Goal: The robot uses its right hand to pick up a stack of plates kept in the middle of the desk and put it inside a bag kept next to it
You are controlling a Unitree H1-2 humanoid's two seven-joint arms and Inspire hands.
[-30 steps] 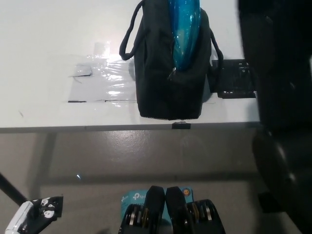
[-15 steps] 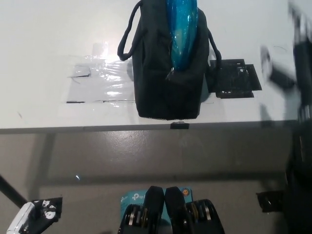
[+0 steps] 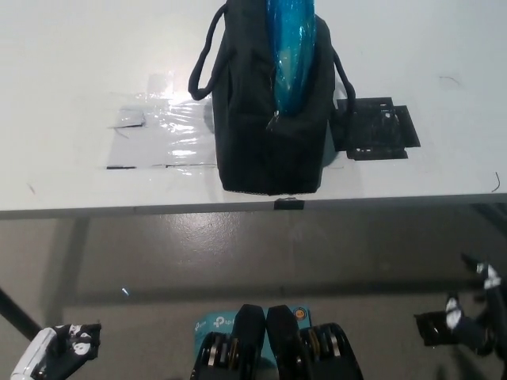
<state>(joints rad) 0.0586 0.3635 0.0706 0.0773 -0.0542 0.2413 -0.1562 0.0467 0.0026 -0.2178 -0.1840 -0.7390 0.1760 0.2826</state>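
Plates [image 3: 290,47] are sitting upright inside the black bag [image 3: 269,127] on the desk [image 3: 71,71], blue wrap poking out, so you're basically done. Right hand [image 3: 475,321] hangs low and empty-looking, left hand [image 3: 47,352] resting low; can't tell either's fingers.

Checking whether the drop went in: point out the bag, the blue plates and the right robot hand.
bag [image 3: 269,150]: head view, black front wall.
blue plates [image 3: 290,55]: head view, glossy face showing through the bag's open top.
right robot hand [image 3: 475,321]: head view, lower right, middle of hand.
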